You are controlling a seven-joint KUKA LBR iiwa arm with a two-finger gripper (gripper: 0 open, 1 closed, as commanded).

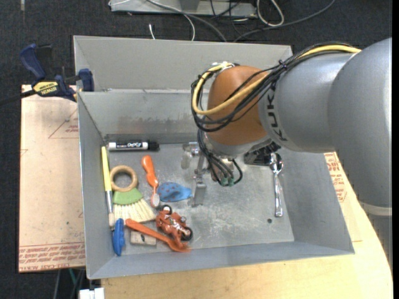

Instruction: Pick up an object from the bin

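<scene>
1. The gripper [193, 175] hangs low over the middle of the bin [240, 229], under the orange wrist cover [234, 114]. Its two fingers [199, 192] stand apart, with bare floor between them.
2. Just left of it, right by the nearer finger, lies a crumpled blue piece [174, 192], the closest thing to the gripper. I cannot tell if the finger and the piece touch.
3. Further left, an orange-handled brush [149, 170] lies just beside the blue piece. Beyond it are a tan tape roll [123, 179] and a green brush with pale bristles [132, 204].
4. Down and left of the gripper, a red-and-orange toy [173, 223] sits against a long orange tool [146, 231], close to the front wall.
5. Far left, a yellow pencil [105, 167] and a blue pen [118, 238] lie tight along the side wall.
6. Up and left, a black marker [132, 146] lies along the foot of the back wall.
7. To the right there is open grey floor, then a metal utensil [277, 192] well apart from the gripper. More bare floor runs on to the right wall.
8. In front of the gripper, bare floor reaches the front wall. The crowding is all on its left.
</scene>
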